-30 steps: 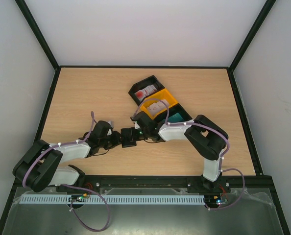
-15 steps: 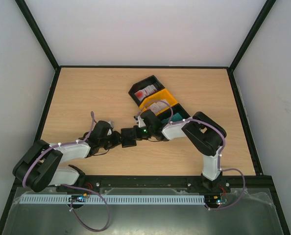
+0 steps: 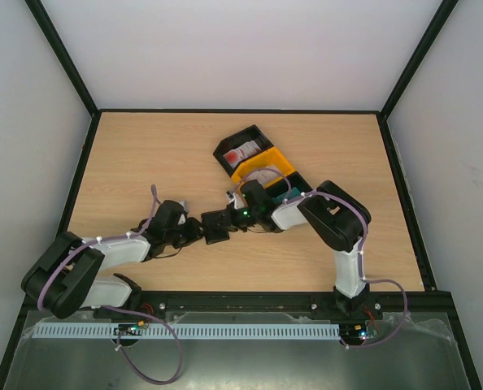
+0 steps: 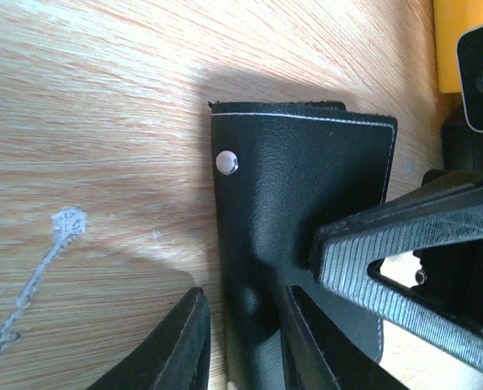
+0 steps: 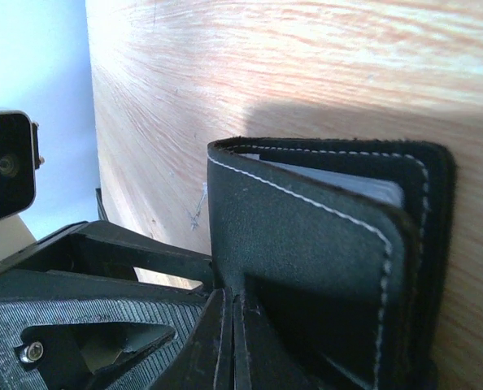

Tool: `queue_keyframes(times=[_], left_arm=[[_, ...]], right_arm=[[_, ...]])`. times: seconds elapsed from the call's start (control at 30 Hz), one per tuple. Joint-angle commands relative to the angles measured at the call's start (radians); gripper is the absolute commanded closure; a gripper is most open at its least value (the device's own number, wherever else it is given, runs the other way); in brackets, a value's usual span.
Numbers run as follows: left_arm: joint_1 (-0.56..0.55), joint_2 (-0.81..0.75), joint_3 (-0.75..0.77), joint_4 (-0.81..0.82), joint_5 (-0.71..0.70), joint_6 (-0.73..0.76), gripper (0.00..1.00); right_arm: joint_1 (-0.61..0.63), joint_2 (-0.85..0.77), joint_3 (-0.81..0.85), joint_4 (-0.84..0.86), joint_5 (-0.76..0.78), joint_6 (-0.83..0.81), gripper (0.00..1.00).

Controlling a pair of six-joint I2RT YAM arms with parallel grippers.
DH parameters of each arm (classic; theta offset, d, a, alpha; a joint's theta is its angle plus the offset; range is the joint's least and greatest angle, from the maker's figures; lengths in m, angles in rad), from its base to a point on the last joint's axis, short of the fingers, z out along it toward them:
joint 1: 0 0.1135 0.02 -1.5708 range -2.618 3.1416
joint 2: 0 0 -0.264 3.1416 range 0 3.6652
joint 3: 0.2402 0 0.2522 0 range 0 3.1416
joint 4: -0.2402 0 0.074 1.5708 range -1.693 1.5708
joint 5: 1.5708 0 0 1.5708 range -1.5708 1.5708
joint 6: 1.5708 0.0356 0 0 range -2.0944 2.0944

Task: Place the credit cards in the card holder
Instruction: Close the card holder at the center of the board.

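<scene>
Top external: right gripper (image 3: 227, 218) edged rightward, card holder (image 3: 216, 233) turned slightly.

The top camera looks down from high over the near edge, taking in the whole desk (image 3: 144, 154). Both wrist cameras sit very close at desk level, facing each other from opposite sides of the same black wallet (image 4: 306, 179).

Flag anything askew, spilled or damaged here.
A pale scratch marks the table beside the card holder, which the left end effector and right end effector both pinch. Nothing looks spilled or broken.
</scene>
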Motion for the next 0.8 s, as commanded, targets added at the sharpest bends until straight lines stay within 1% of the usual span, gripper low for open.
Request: queue_keyframes(times=[0.0, 0.23, 0.33, 0.43, 0.53, 0.63, 0.77], left_arm=[[-0.008, 0.026, 0.004, -0.056, -0.011, 0.004, 0.72], [-0.007, 0.030, 0.008, -0.056, -0.010, 0.002, 0.73], [-0.008, 0.015, 0.008, -0.056, -0.006, 0.002, 0.73], [-0.007, -0.006, 0.008, -0.055, -0.009, 0.002, 0.72], [-0.007, -0.026, 0.011, -0.061, -0.015, 0.001, 0.72], [-0.007, -0.033, 0.013, -0.067, -0.017, 0.001, 0.72], [-0.008, -0.038, 0.010, -0.071, -0.020, -0.002, 0.72]], right_arm=[[-0.054, 0.095, -0.071, -0.152, 0.119, 0.027, 0.98], [-0.063, 0.085, -0.034, -0.167, 0.106, 0.028, 0.98], [-0.062, 0.042, -0.027, -0.170, 0.098, 0.008, 0.98], [-0.058, -0.021, 0.000, -0.221, 0.096, -0.041, 0.97], [-0.047, -0.072, 0.028, -0.255, 0.079, -0.071, 0.94], [-0.031, -0.110, 0.045, -0.236, 0.030, -0.072, 0.86], [-0.011, -0.160, 0.061, -0.209, -0.009, -0.054, 0.80]])
